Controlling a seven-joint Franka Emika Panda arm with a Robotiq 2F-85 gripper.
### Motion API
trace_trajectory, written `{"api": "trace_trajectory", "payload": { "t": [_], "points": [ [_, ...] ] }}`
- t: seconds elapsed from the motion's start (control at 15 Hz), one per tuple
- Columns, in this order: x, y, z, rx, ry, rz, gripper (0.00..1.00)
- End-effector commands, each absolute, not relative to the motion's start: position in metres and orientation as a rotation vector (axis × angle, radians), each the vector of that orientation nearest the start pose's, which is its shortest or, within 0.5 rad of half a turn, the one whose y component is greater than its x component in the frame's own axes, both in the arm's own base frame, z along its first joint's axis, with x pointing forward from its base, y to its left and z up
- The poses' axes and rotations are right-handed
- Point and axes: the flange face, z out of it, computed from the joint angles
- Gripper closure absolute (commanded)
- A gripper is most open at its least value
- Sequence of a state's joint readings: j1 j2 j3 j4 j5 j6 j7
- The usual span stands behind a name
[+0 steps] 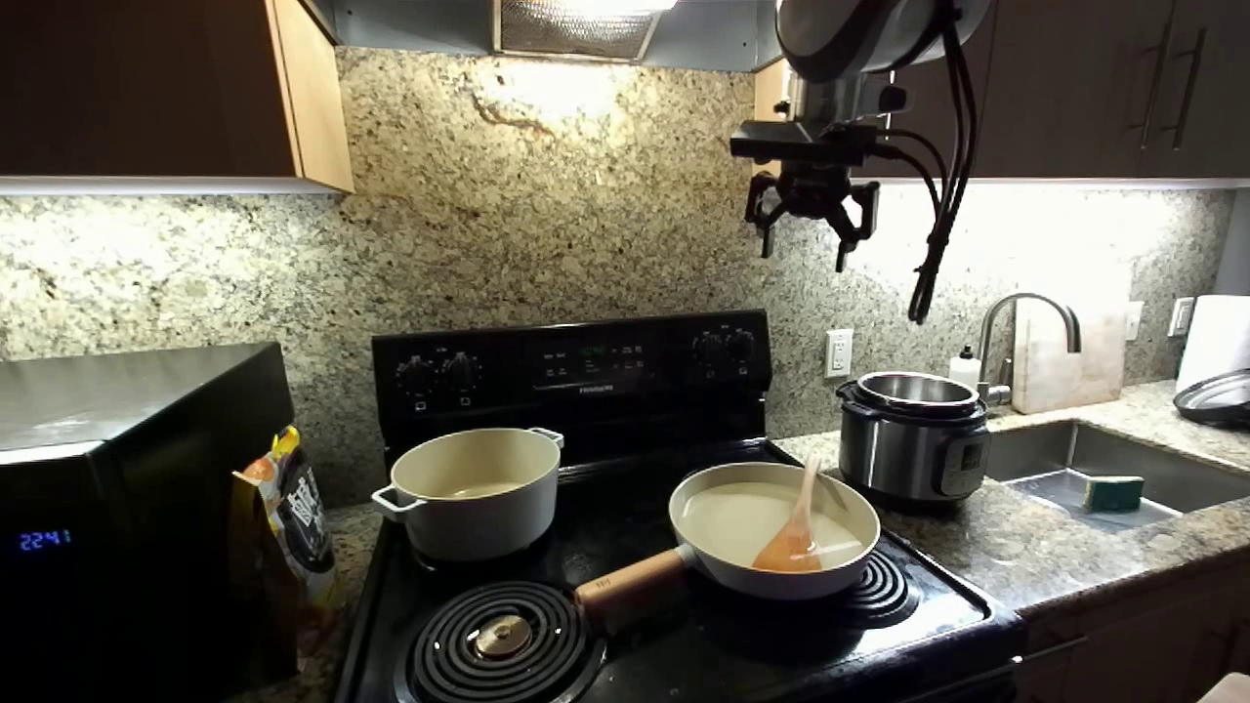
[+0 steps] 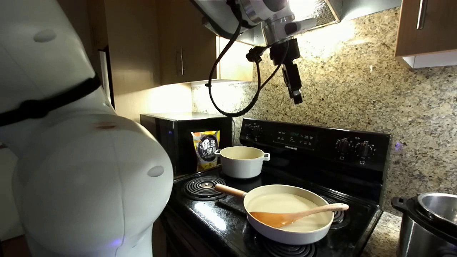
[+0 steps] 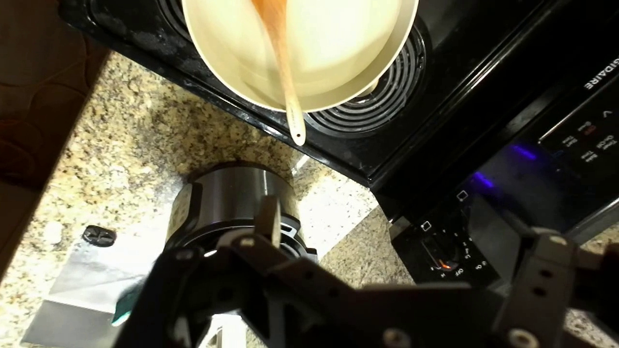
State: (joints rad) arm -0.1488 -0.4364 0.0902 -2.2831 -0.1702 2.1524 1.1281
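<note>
My gripper (image 1: pixel 804 251) is open and empty, high above the stove's right side and the counter. It points down in both exterior views (image 2: pixel 297 99); its spread fingers show in the wrist view (image 3: pixel 382 224). Below it, a cream-lined pan (image 1: pixel 752 580) with a wooden handle sits on the stove (image 2: pixel 210 214). A wooden spatula (image 1: pixel 791 547) leans in the pan, its handle over the rim, as the wrist view shows (image 3: pixel 285 67). A pale two-handled pot (image 1: pixel 483 527) stands at the stove's back left. A lidless steel pressure cooker (image 1: pixel 894 454) stands on the counter right of the stove.
A black microwave (image 2: pixel 185 142) and a snack bag (image 2: pixel 207 151) stand left of the stove. A sink (image 1: pixel 1191 474) with a green sponge (image 1: pixel 1113 493) and curved faucet (image 1: pixel 1025 298) is at the right. The range hood (image 1: pixel 576 34) and cabinets (image 1: pixel 146 88) hang above. Cables (image 1: pixel 942 225) dangle from my arm.
</note>
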Motion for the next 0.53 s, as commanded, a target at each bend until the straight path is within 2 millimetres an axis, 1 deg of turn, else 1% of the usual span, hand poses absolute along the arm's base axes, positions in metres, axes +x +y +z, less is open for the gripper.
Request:
{"api": "trace_trajectory", "payload": {
  "t": [0.0,0.07,0.13,0.2,0.27,0.33,0.47],
  "points": [
    [0.437,-0.088,0.529,-2.594,1.579,-0.586,0.00],
    [0.437,-0.097,0.527,-2.577,1.570,-0.600,0.00],
    [0.434,-0.119,0.518,-2.566,1.562,-0.610,0.00],
    [0.428,-0.144,0.508,-2.552,1.565,-0.617,0.00],
    [0.421,-0.174,0.496,-2.543,1.577,-0.616,0.00],
    [0.413,-0.204,0.485,-2.535,1.573,-0.617,0.00],
    [0.397,-0.258,0.461,-2.534,1.560,-0.609,0.00]
  ]
}}
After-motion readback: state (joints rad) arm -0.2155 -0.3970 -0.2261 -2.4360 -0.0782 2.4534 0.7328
